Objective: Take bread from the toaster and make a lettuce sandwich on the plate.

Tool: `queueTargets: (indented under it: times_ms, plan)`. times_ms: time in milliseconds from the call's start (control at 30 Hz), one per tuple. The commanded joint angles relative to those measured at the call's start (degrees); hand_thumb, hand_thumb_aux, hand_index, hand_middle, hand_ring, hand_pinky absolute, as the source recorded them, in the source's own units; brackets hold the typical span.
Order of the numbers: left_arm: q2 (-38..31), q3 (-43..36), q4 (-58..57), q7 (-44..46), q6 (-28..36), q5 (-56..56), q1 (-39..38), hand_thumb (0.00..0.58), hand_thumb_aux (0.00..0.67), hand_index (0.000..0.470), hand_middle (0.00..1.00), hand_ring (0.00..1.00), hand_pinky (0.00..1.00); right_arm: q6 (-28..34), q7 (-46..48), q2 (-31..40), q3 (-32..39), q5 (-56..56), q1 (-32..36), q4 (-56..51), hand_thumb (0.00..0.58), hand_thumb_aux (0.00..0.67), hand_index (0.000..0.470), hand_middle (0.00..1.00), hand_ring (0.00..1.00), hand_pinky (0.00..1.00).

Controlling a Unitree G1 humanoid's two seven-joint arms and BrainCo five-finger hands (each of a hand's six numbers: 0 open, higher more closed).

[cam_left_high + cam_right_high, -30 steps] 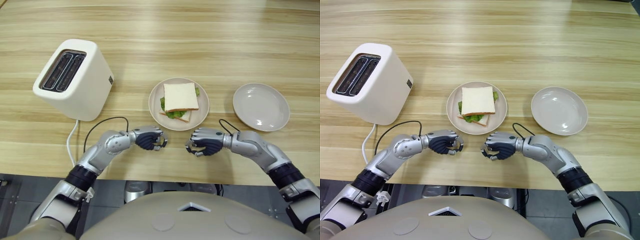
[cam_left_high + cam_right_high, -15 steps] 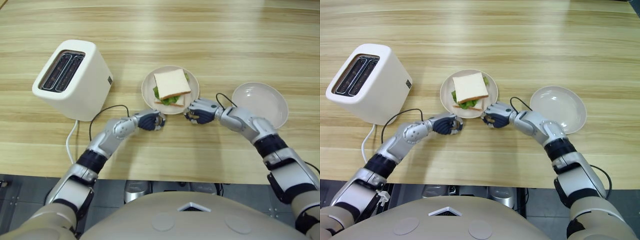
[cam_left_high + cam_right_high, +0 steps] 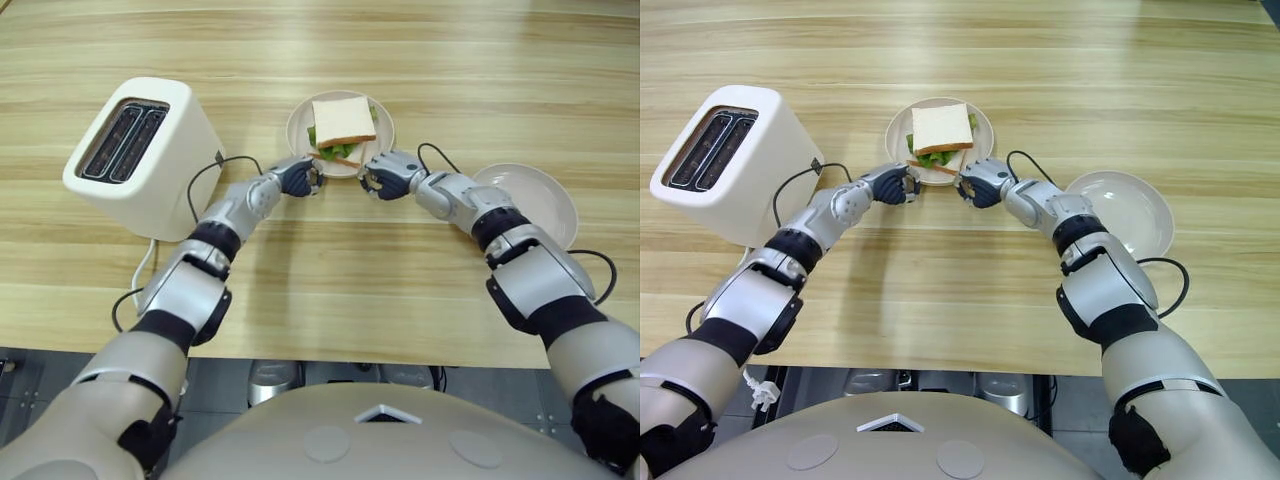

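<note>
Left hand point(image 3: 296, 178) and right hand point(image 3: 385, 177): fingers curled, holding nothing, set against the plate's point(image 3: 294, 124) near rim on either side, apparently to steady or push it. Sandwich point(image 3: 342, 119) sits assembled on the plate, lettuce between slices. Toaster point(image 3: 140, 155), slots empty, stands left.

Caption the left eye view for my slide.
Curled left hand and right hand at the plate rim; lettuce sandwich assembled, toaster alongside.

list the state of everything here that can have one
toaster: upright, no bread showing in either slot
plate: in use, not empty
sandwich: assembled, lettuce between two bread slices, lying on the plate
second plate: empty
left hand: fingers curled, holding nothing, at the plate's near rim
right hand: fingers curled, holding nothing, at the plate's near rim
</note>
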State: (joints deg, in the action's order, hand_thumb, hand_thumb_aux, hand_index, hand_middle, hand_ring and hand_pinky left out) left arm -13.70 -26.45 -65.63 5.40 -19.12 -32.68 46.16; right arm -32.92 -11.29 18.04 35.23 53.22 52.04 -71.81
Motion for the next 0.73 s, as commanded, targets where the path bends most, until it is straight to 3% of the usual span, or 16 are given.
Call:
queueTargets:
  times_ms: [33, 133, 167, 200, 233, 267, 300, 333, 367, 400, 433, 600, 733]
  plan:
    - [1.70, 0.61, -4.69, -1.20, -0.79, 0.62, 1.41, 0.580, 0.670, 0.460, 1.00, 1.00, 1.00, 1.62, -3.85, -0.43, 0.73, -0.39, 1.41, -2.51, 0.580, 0.670, 0.460, 0.99, 0.99, 0.99]
    - [1.78, 2.20, -2.89, -2.06, -3.64, 2.53, 0.23, 0.580, 0.670, 0.460, 1.00, 1.00, 1.00, -0.25, -8.21, 1.06, -0.15, -1.52, 1.41, -1.18, 0.580, 0.670, 0.460, 0.98, 0.98, 0.98]
    - [1.49, 3.06, -1.20, -2.35, -5.11, 3.66, -0.79, 0.447, 0.349, 0.240, 0.14, 0.14, 0.14, -1.25, -9.81, 1.89, -0.75, -2.13, 1.06, -0.16, 0.580, 0.670, 0.460, 0.93, 0.93, 0.93]
    - [0.93, 4.21, 1.47, -2.89, -6.74, 5.02, -2.35, 0.132, 0.081, 0.056, 0.00, 0.00, 0.00, -3.01, -11.33, 2.87, -1.92, -3.38, 0.33, 1.44, 0.580, 0.670, 0.460, 0.76, 0.76, 0.76]
    - [0.37, 5.63, 4.72, -3.26, -8.19, 6.58, -4.25, 0.000, 0.000, 0.000, 0.00, 0.00, 0.00, -5.30, -12.43, 3.83, -3.62, -5.44, -0.79, 3.47, 0.519, 0.452, 0.310, 0.11, 0.11, 0.11]
    - [-0.12, 7.23, 8.47, -3.27, -9.39, 8.52, -6.43, 0.000, 0.000, 0.000, 0.00, 0.00, 0.00, -7.57, -13.00, 4.59, -5.90, -8.33, -2.26, 5.85, 0.519, 0.452, 0.310, 0.11, 0.11, 0.11]
    - [-0.49, 9.21, 13.42, -2.69, -10.13, 11.12, -9.38, 0.000, 0.000, 0.000, 0.00, 0.00, 0.00, -9.55, -13.56, 5.11, -9.44, -12.68, -4.54, 9.38, 0.498, 0.418, 0.287, 0.00, 0.00, 0.00]
    - [-0.67, 11.11, 18.61, -1.83, -10.31, 13.75, -12.51, 0.000, 0.000, 0.000, 0.00, 0.00, 0.00, -11.57, -12.51, 5.07, -13.28, -18.33, -7.43, 13.43, 0.445, 0.347, 0.238, 0.00, 0.00, 0.00]
    - [-0.61, 13.10, 24.66, -0.70, -9.94, 17.02, -16.17, 0.000, 0.000, 0.000, 0.00, 0.00, 0.00, -13.13, -10.74, 4.48, -17.19, -25.43, -11.60, 19.58, 0.172, 0.108, 0.074, 0.00, 0.00, 0.00]
    - [-0.09, 15.24, 31.89, 0.61, -8.95, 21.39, -20.52, 0.000, 0.000, 0.000, 0.00, 0.00, 0.00, -14.13, -10.00, 3.78, -20.20, -31.53, -17.57, 28.76, 0.172, 0.108, 0.074, 0.00, 0.00, 0.00]
    - [0.34, 16.58, 36.61, 1.69, -7.95, 24.30, -23.23, 0.000, 0.000, 0.000, 0.00, 0.00, 0.00, -14.25, -9.20, 3.21, -22.13, -35.25, -21.84, 35.45, 0.000, 0.000, 0.000, 0.00, 0.00, 0.00]
    - [2.37, 21.46, 56.32, 2.62, -5.88, 33.57, -35.73, 0.000, 0.000, 0.000, 0.00, 0.00, 0.00, -12.32, -9.41, 1.03, -26.32, -30.55, -40.87, 64.64, 0.000, 0.000, 0.000, 0.00, 0.00, 0.00]
    - [3.08, 24.14, 59.75, -0.17, -10.75, 31.47, -39.29, 0.000, 0.000, 0.000, 0.00, 0.00, 0.00, -14.89, -11.97, 0.36, -28.57, -24.10, -44.92, 67.03, 0.000, 0.000, 0.000, 0.00, 0.00, 0.00]
